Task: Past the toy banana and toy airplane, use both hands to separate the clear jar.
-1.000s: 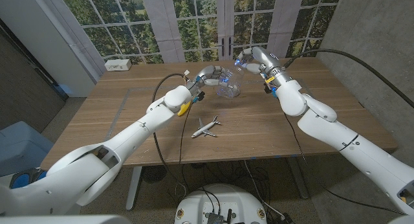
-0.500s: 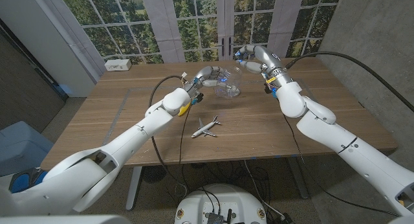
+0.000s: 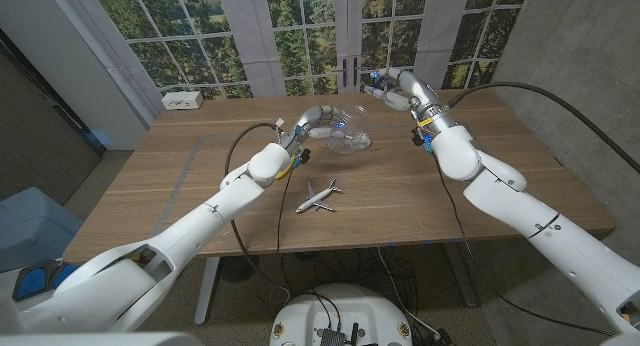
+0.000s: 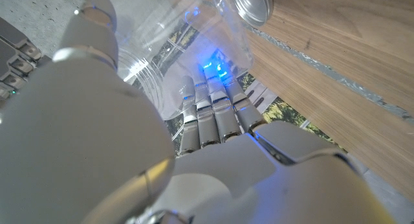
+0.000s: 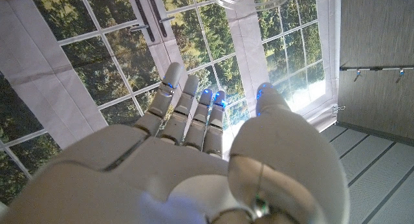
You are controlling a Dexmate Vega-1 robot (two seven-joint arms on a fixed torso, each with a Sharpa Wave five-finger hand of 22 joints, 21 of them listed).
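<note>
Head view is showing the left hand [image 3: 316,120] wrapping its fingers around the clear jar [image 3: 352,132], which is held up above the far middle of the wooden table [image 3: 480,176]. The right hand [image 3: 392,86] is hanging just beyond it, raised off the table; it is holding nothing. Left wrist view is giving the jar's [image 4: 194,49] transparent wall against the fingers [image 4: 213,114]; right wrist view is showing fingers [image 5: 187,114] close together before the windows. 1 toy airplane [image 3: 318,196] is lying nearer the robot. 1 toy banana [image 3: 287,166] is peeking out beside the left forearm, partly hidden. 1 white box [image 3: 182,100] is resting at the far left corner.
</note>
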